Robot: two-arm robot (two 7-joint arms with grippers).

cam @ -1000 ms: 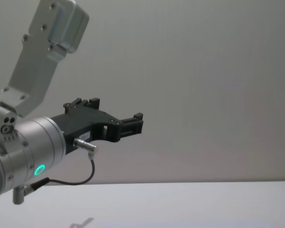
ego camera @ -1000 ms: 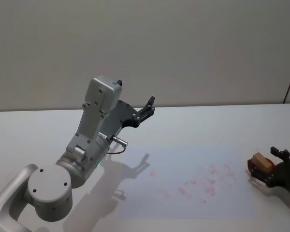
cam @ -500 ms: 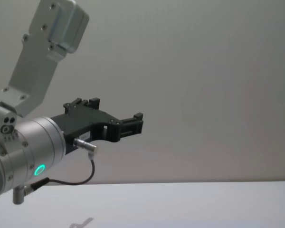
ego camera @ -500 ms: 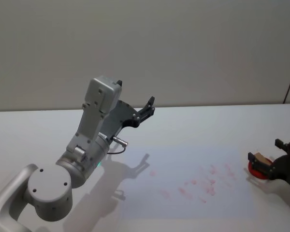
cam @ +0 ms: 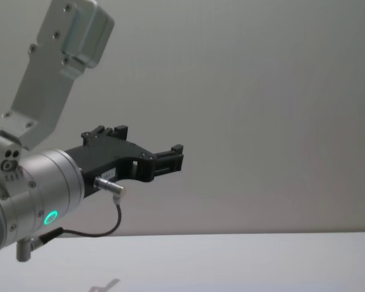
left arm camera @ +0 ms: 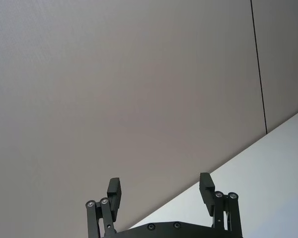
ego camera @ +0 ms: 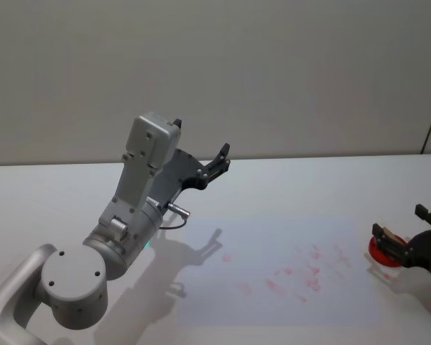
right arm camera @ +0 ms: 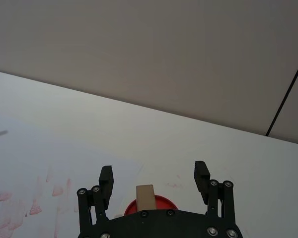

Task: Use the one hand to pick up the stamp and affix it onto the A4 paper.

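The stamp (right arm camera: pixel 145 195), a small wood-coloured block, stands upright on a round red ink pad (right arm camera: pixel 159 202) just right of the A4 paper (ego camera: pixel 273 266). My right gripper (right arm camera: pixel 154 177) is open around the stamp, with a gap between the block and each finger. From the head, the stamp (ego camera: pixel 392 237) and right gripper (ego camera: pixel 401 231) are at the table's right edge. The paper (right arm camera: pixel 35 163) bears several pink-red stamp marks. My left gripper (ego camera: pixel 219 162) is held up in the air at the left, open and empty, and also appears in the left wrist view (left arm camera: pixel 159 191).
The red ink pad (ego camera: pixel 381 251) lies on the white table (ego camera: pixel 294 187) beside the paper's right edge. The raised left arm (cam: pixel 42 188) stands over the table's left half. A plain wall is behind.
One second ago my right gripper was mostly open around the stamp, which already stood on the red pad. It then opened fully and rose a little. The left arm has not moved.
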